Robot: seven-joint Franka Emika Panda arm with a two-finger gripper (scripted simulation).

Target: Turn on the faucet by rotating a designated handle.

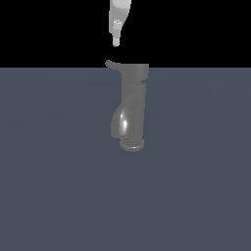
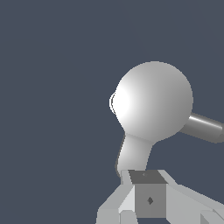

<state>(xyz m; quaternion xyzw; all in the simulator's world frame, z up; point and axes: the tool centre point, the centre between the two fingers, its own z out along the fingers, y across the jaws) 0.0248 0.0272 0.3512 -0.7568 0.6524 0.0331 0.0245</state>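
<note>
The dark grey faucet stands upright in the middle of the exterior view, with a bulging spout and a ringed end low down. Its thin handle sticks out of the cap toward the exterior view's left. My white gripper hangs a short way above the handle's tip, apart from it, its fingers together with nothing held. The wrist view looks down on the round cap of the faucet. There the handle runs toward my gripper, whose fingers are shut just beyond its end.
A flat blue-grey floor spreads all around the faucet. A darker grey cylinder juts out from under the cap in the wrist view.
</note>
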